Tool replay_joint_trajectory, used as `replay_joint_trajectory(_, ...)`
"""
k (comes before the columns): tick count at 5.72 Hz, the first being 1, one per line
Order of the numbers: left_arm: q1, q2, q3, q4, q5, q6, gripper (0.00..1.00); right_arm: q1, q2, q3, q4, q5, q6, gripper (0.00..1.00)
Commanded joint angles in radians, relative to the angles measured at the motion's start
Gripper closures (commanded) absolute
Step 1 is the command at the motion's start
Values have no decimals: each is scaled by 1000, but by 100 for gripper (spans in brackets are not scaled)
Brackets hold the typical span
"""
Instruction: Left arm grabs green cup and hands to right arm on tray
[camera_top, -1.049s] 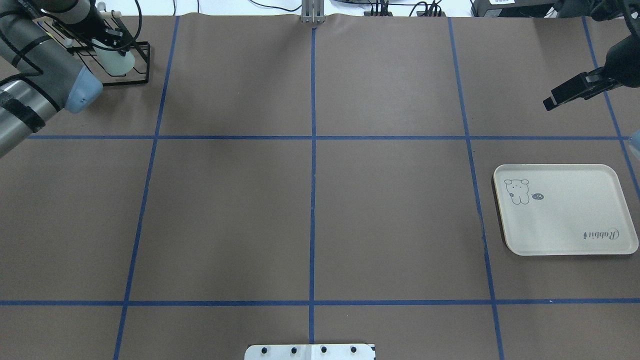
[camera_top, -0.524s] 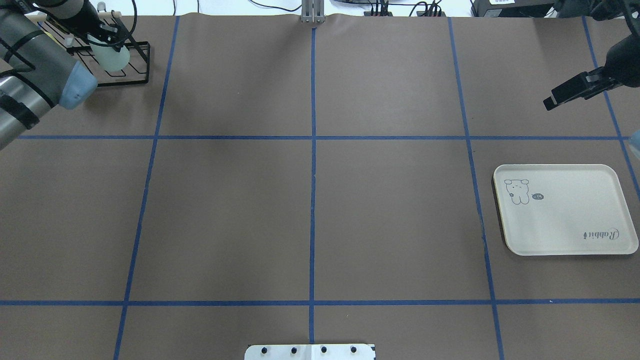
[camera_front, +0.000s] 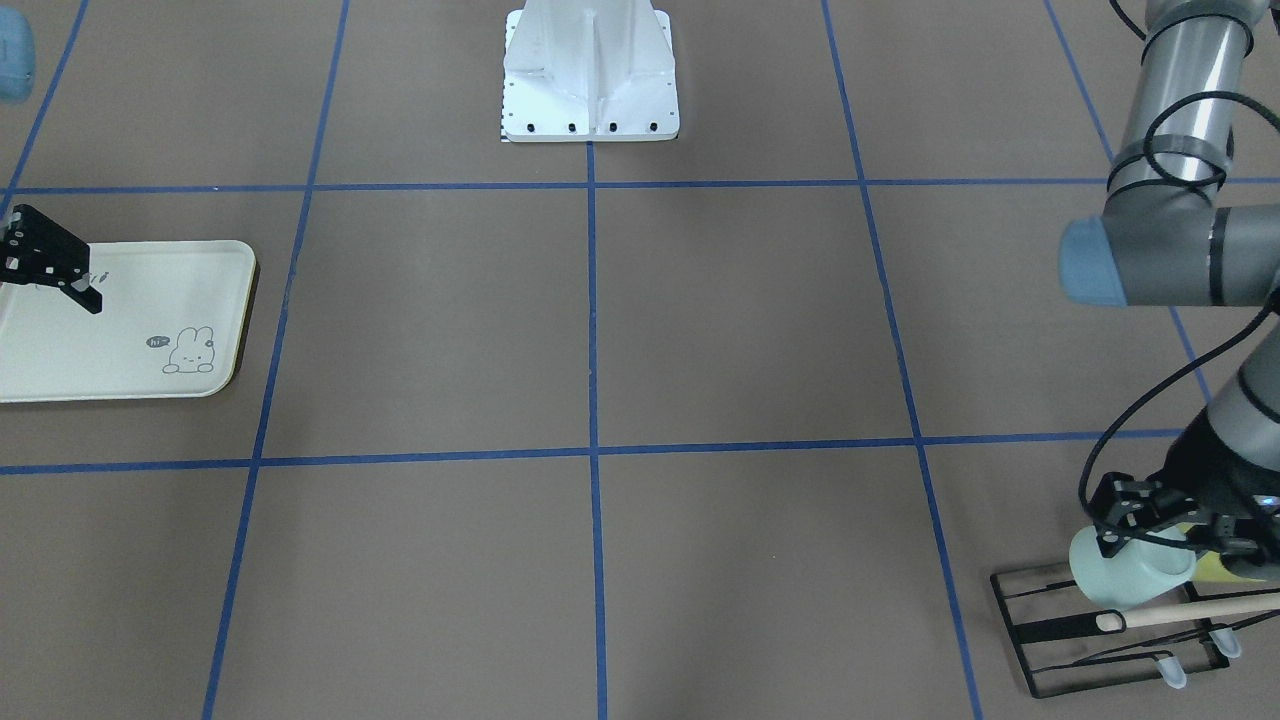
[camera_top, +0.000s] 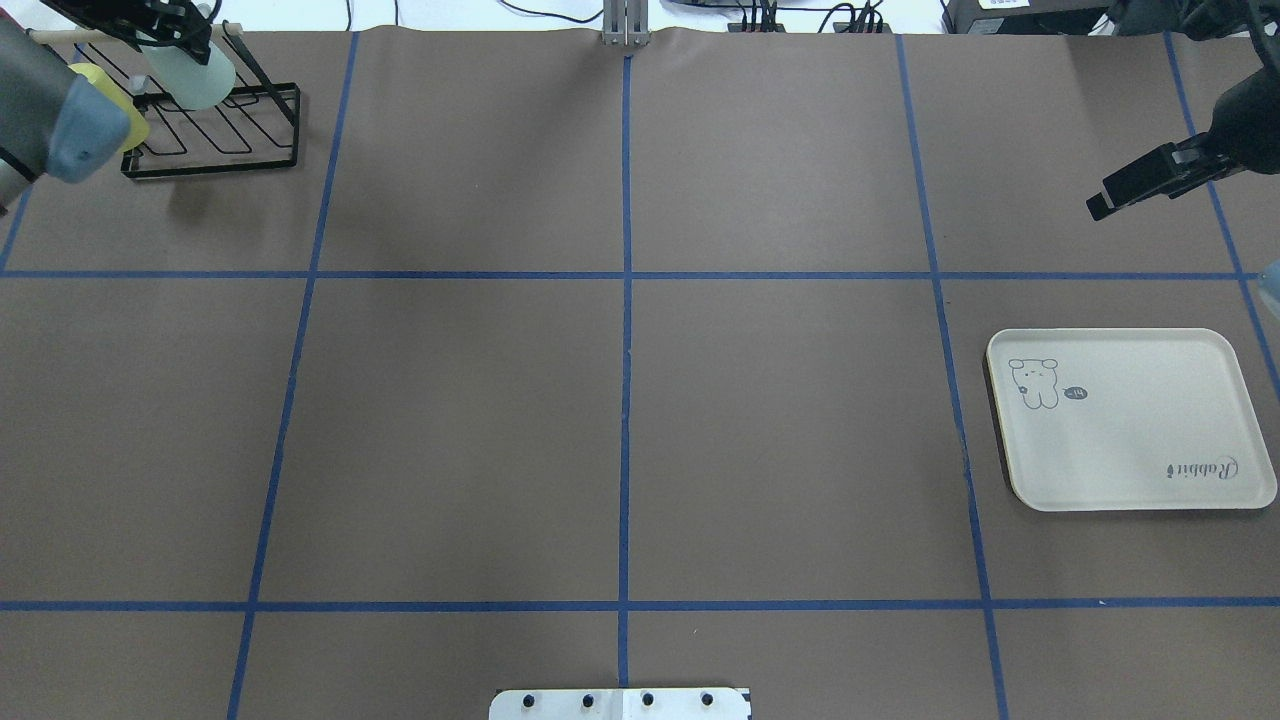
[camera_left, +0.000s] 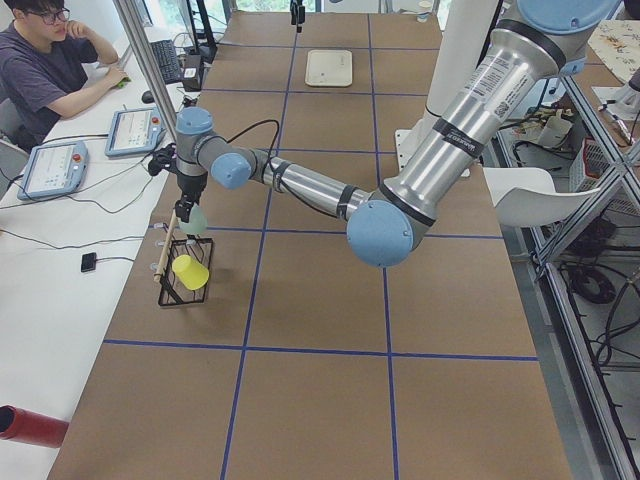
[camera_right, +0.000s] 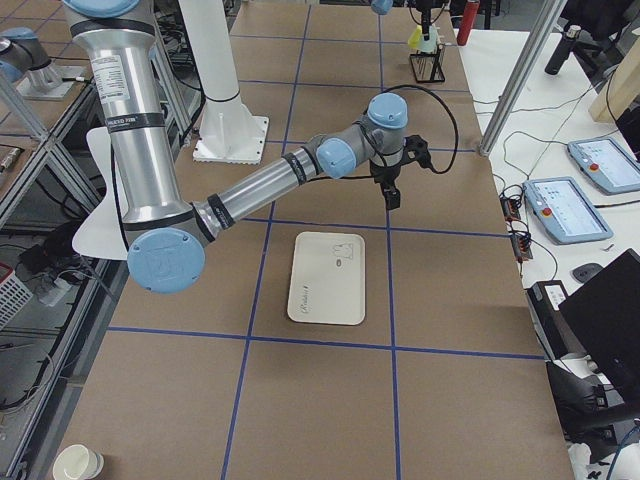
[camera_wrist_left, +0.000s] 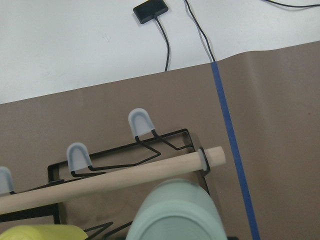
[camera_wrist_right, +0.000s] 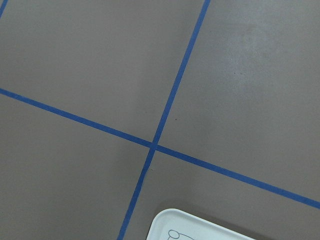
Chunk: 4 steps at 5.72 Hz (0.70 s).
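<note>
While most of the brown table (camera_top: 620, 420) lies bare between its blue tape lines (camera_top: 626, 350), the objects sit at its 2 far ends. Open surface stretches across the whole middle between the black wire rack (camera_top: 215, 135) in the robot's far-left corner and the tray (camera_top: 1130, 440) on the robot's right side, well apart from each other.

Reaching to that far-left corner, the left arm (camera_left: 300, 185) has its left gripper (camera_front: 1150, 515) pinching the green cup (camera_front: 1125, 580), which is tilted on its side above the rack. Just below the cup in the front-facing view runs the rack's wooden dowel (camera_front: 1190, 612), and the wrist view shows the cup close over that dowel. A yellow-green cup (camera_left: 190, 271) sits on the rack just beside the green one, and blue-capped prongs (camera_wrist_left: 139, 121) stand up along the rack's outer side, near the table's edge.

Opposite, the right arm (camera_right: 270, 180) holds the right gripper (camera_top: 1145, 185) in the air beyond the tray's far side; its fingers are wide open, with nothing between them.
</note>
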Motion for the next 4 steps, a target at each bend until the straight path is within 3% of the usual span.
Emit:
replay_joint_trajectory(1, -71, 38, -140, 71, -134, -1, 79, -3, 2, 7, 3, 3, 28, 1)
replay_joint_trajectory(2, -67, 86, -232, 105, -136, -23, 79, -23, 0, 1, 73, 3, 53, 1)
replay_joint_trajectory(4, -58, 121, -329, 39, -142, -216, 80, -104, 3, -19, 383, -2, 526, 1)
